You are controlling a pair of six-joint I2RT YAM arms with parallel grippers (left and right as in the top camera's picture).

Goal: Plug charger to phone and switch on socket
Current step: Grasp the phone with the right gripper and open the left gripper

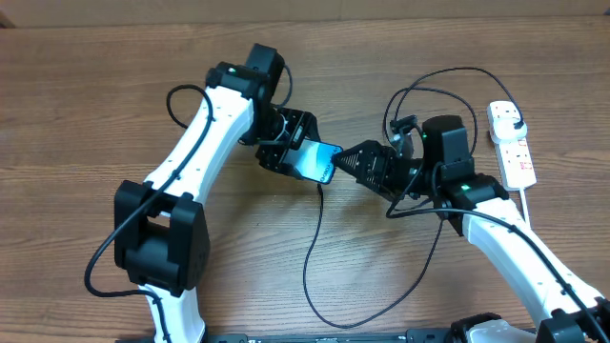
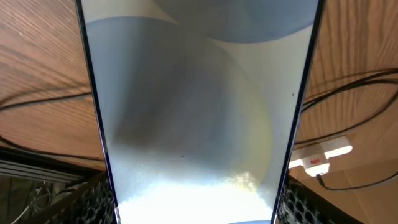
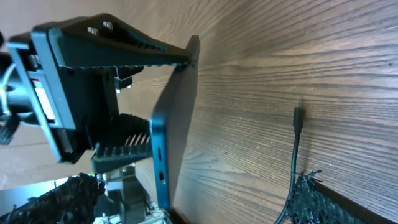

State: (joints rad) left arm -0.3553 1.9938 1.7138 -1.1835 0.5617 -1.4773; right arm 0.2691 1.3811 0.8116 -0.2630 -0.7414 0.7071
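Noted phone clamped edgewise in left jaws, tilted. Noted right jaws spread wide, close at phone's 3 o'clock. Logged charger tip loose on surface at phone's 6 o'clock; socket far at 3 o'clock.

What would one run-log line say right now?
left fingers: holding phone | right fingers: open | charger tip: unplugged, on table | socket: untouched

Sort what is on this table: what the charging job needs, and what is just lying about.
For the job: phone, held in the left gripper; charger, connector tip unplugged; socket; right gripper, open beside the phone.
Just there: wooden table; the socket's white cord.
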